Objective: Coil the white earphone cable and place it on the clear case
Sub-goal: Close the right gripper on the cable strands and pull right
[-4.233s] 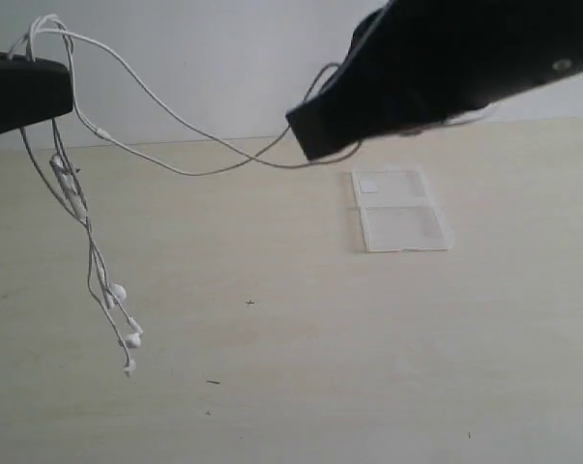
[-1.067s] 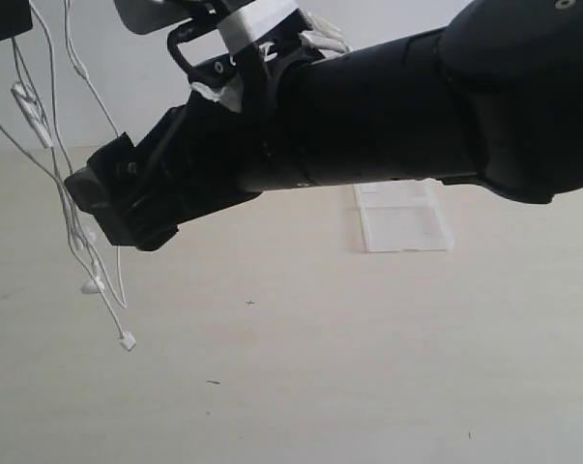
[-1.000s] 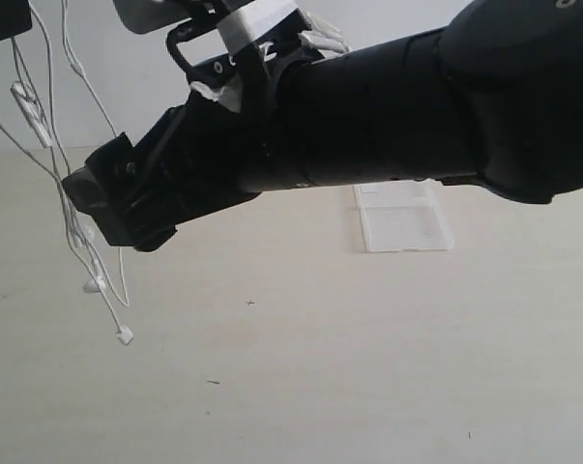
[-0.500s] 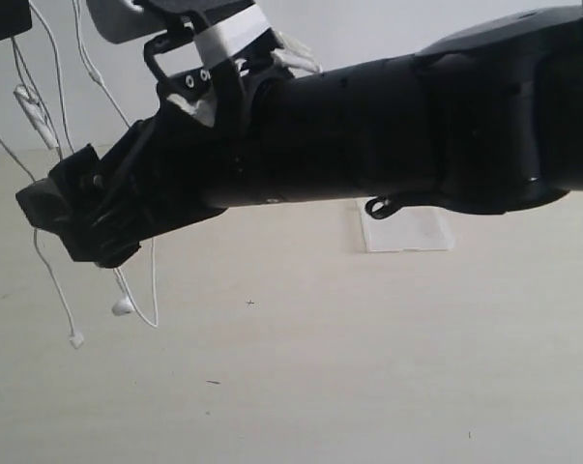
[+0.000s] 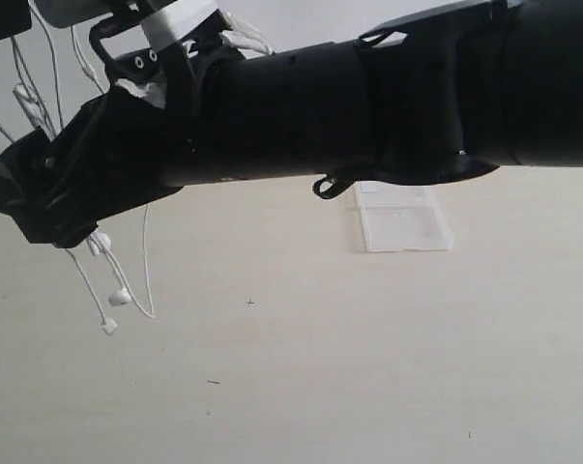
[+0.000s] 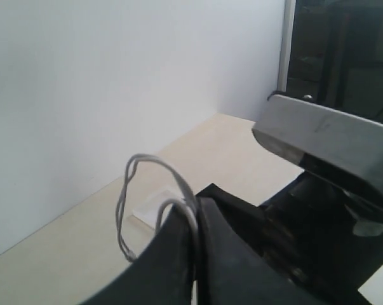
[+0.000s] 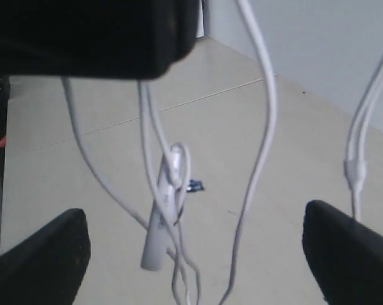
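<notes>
The white earphone cable (image 5: 25, 97) hangs in several strands from my left gripper (image 5: 1, 19), high at the upper left. That gripper (image 6: 196, 210) is shut on the cable, and loops of cable (image 6: 147, 166) stick out past its tips. An earbud (image 5: 120, 297) and the plug end (image 5: 108, 328) dangle just above the table. My right gripper (image 5: 15, 203) has reached across to the far left. It (image 7: 194, 254) stands wide open, with the inline remote (image 7: 159, 235) and strands hanging between its fingers (image 7: 45, 254), untouched. The clear case (image 5: 402, 217) lies open and flat on the table at the right.
My right arm (image 5: 368, 106) stretches across the whole upper half of the exterior view and hides the back of the case. A pale wall (image 6: 115, 76) rises close behind the light wooden table (image 5: 320, 367). Small dark specks (image 5: 213, 382) lie on the table.
My right arm has pushed farther left, bringing its open gripper around the hanging strands. The dangling cable ends have swung and shifted. The left gripper has stayed where it was.
</notes>
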Tool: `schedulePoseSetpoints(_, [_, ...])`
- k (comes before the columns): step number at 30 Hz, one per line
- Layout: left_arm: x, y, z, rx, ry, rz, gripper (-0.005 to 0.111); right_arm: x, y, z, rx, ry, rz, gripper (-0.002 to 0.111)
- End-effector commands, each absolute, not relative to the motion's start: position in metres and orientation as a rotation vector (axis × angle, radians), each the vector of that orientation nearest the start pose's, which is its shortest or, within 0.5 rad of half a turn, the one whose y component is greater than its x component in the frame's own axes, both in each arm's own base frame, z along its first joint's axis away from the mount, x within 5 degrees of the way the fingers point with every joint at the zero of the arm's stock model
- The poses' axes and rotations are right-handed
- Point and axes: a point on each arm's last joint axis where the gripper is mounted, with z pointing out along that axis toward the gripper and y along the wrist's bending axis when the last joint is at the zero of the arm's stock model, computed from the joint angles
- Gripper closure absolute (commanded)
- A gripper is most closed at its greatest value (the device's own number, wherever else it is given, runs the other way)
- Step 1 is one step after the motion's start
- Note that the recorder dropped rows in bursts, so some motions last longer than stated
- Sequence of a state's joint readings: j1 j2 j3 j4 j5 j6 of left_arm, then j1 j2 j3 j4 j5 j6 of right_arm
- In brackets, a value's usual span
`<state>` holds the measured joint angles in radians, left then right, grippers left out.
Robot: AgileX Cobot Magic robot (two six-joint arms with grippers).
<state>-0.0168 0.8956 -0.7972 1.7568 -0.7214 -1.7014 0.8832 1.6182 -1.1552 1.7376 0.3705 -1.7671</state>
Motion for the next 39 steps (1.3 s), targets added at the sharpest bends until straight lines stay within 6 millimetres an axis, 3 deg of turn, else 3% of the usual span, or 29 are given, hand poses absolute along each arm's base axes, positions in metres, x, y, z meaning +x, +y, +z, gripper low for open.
schedulePoseSetpoints(1, [0.171,-0.062,0.379,0.607,1.603,-0.549,0.107,0.212,0.308,0.315,-1.035,1.654,0.949,0.022])
schedulePoseSetpoints(9, [0.172,-0.061,0.379,0.588,1.605,-0.531,0.107,0.195,0.298,0.321,-1.083,1.791,1.035,0.022])
schedulePoseSetpoints(13, [0.172,-0.061,0.379,0.587,1.605,-0.529,0.107,0.193,0.292,0.32,-1.122,1.854,0.974,0.022])
schedulePoseSetpoints(16, [0.172,-0.061,0.379,0.59,1.603,-0.527,0.107,0.195,0.288,0.322,-1.138,1.832,0.892,0.022])
schedulePoseSetpoints(23, [0.172,-0.061,0.379,0.59,1.603,-0.527,0.107,0.21,0.286,0.327,-0.985,1.792,0.781,0.022])
schedulePoseSetpoints(30, [0.172,-0.061,0.379,0.59,1.603,-0.527,0.107,0.223,0.304,0.313,-1.013,1.827,0.783,0.022])
schedulePoseSetpoints(35, [0.172,-0.061,0.379,0.59,1.603,-0.526,0.107,0.23,0.324,0.298,-1.02,1.889,0.901,0.022])
schedulePoseSetpoints(39, [0.172,-0.061,0.379,0.59,1.603,-0.526,0.107,0.224,0.333,0.296,-1.097,1.842,1.016,0.022])
